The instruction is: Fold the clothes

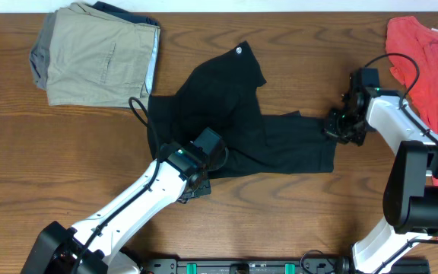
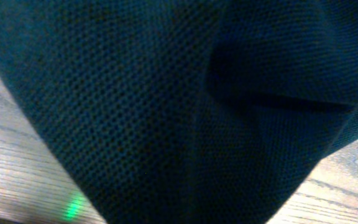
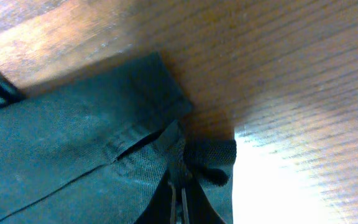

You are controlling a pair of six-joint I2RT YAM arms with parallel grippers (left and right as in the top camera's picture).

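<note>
My left gripper [image 1: 202, 157] sits at the near edge of the clothes [image 1: 234, 114]; fabric hides its opening. My right gripper [image 1: 335, 125] pinches the leg hem [image 3: 166, 118] tight. The clothes spread just right of the khaki garment [image 1: 97, 53], round white logo [image 1: 239, 51] unreadable.

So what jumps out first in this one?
The black garment, sprawled loose across the middle of the table, draws the eye first, with the left claw at its near-left edge and the right claw pinching the end of one leg on the right. After that, the folded khaki garment at the far-left corner and the coral-red top at the far-right edge stand out.
</note>
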